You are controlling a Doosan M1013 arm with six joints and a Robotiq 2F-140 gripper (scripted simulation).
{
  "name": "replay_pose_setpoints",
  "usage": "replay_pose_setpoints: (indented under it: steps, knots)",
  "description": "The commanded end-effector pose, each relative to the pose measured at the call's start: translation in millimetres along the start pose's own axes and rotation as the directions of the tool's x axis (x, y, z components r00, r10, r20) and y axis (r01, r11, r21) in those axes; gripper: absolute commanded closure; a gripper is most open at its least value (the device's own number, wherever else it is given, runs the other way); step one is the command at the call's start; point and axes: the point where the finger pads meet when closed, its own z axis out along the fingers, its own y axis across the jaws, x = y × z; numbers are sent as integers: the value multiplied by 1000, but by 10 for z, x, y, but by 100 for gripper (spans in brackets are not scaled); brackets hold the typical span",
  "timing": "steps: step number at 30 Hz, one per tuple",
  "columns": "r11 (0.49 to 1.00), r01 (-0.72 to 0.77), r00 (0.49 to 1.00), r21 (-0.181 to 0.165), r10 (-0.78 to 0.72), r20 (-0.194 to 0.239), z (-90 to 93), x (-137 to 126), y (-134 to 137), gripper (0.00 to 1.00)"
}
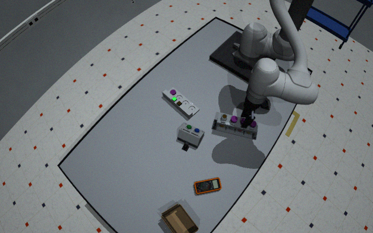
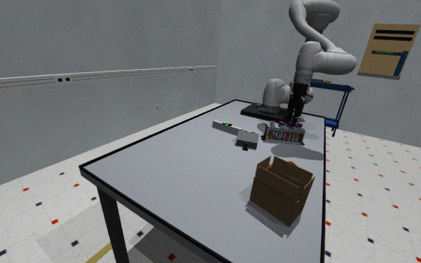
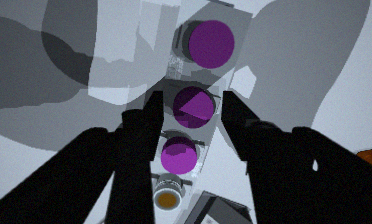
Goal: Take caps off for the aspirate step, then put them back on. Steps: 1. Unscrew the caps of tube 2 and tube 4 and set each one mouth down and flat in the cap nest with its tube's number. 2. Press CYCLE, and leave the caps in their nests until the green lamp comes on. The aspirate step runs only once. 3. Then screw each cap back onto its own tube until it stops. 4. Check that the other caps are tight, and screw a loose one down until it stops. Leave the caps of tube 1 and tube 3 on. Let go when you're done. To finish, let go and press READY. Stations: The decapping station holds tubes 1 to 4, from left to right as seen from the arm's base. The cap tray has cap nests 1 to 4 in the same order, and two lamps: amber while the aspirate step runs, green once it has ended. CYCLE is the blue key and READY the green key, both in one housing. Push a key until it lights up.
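Observation:
The tube rack [image 1: 235,126] holds four tubes. Three carry purple caps, and the leftmost tube [image 1: 224,116] is uncapped and shows orange liquid. My gripper [image 1: 247,120] points down over the cap second from the right [image 1: 243,120]. In the wrist view the gripper's fingers stand on either side of that cap [image 3: 193,106] with a gap on each side, so the gripper is open. The uncapped tube also shows in the wrist view [image 3: 167,199]. The cap tray [image 1: 181,102] holds one purple cap [image 1: 172,91] in its far-left nest. The tray's green lamp [image 1: 174,98] is lit.
The key housing [image 1: 190,134] with the green key [image 1: 189,126] and the blue key [image 1: 197,129] sits left of the rack. An orange multimeter [image 1: 207,185] and an open cardboard box [image 1: 179,219] lie toward the near end of the table. The arm's base plate [image 1: 232,56] is behind the rack.

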Motion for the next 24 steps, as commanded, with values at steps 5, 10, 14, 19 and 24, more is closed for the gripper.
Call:
replay_pose_setpoints:
  steps: [5, 10, 14, 19, 24]
  knots:
    - [961, 277, 961, -9, -277, -15, -7, -1, 5, 59]
    - [961, 277, 961, -9, -277, -15, -7, -1, 5, 59]
    - [961, 277, 961, -9, -277, -15, -7, -1, 5, 70]
    - [961, 277, 961, -9, -277, -15, -7, -1, 5, 70]
    - [961, 277, 961, -9, -277, -15, -8, -1, 5, 70]
